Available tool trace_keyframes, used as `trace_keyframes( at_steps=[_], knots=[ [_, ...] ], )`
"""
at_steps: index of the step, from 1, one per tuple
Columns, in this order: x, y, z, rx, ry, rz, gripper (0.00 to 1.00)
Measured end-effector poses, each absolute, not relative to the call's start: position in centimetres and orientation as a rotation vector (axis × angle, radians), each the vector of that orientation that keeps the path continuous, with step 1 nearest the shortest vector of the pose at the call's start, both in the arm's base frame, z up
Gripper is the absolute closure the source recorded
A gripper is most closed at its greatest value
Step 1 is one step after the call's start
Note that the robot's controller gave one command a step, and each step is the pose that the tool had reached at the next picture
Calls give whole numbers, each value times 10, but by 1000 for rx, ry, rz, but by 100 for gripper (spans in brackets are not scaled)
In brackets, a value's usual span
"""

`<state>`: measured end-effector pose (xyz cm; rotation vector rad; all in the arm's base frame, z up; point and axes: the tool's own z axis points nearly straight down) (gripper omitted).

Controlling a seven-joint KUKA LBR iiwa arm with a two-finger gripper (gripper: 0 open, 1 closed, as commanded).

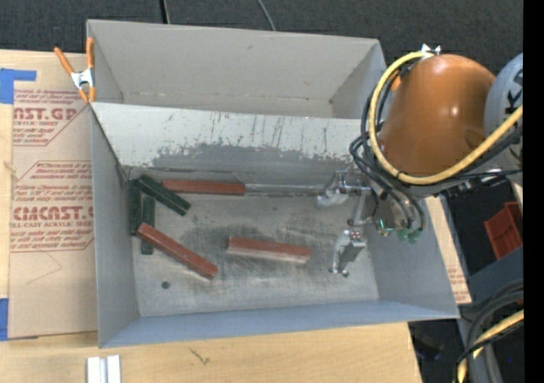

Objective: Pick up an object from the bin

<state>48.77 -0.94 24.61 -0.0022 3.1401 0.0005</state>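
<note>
Right of the nearest red stick (268, 250), the claw (338, 228) hangs low in the bin (255, 76), spread and empty. Placement suits gripping that stick's near end.

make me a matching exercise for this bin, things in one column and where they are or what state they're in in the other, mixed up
Things
1. three dark green flat sticks
2. slanted red-brown flat stick
3. two-finger metal gripper
4. orange-brown domed cover on the arm

Places or states
a. open, nothing between the fingers, low at the right of the grey metal bin
b. front-left of the bin's floor
c. over the bin's right rim
d. by the bin's left wall

Pairs: 1-d, 2-b, 3-a, 4-c
</note>
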Motion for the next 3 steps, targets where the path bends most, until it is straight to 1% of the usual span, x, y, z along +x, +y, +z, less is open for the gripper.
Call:
trace_keyframes(
  at_steps=[1,2,3],
  knots=[
    [501,-9,195,-66,3132,-1,0],
    [518,17,76,-237,3122,0,100],
    [518,17,76,-237,3122,0,100]
  ],
)
